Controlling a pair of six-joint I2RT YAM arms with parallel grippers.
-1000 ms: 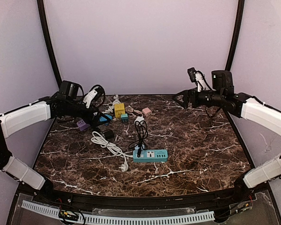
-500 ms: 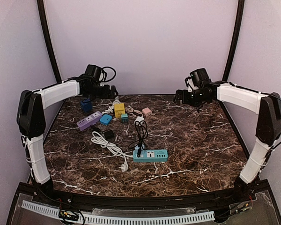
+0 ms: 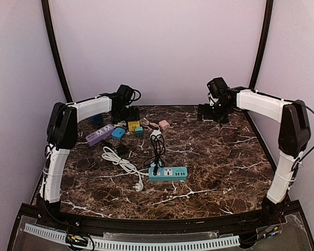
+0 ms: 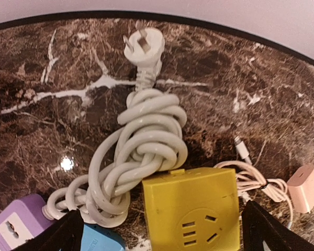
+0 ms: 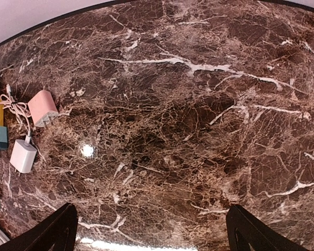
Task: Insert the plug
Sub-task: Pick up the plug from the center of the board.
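White plug [image 4: 144, 46] lay straight ahead of the left gripper [image 4: 158, 235], beyond the coiled cord [image 4: 146, 141] and the yellow socket cube [image 4: 191, 209] that sat between its spread fingers. Its long axis ran away from them, prongs farthest. Right gripper [image 5: 149, 230], fingers likewise apart, hung over the marble table [image 5: 172, 104], farther off. Fingertips were cropped; the intended socket could not be told.
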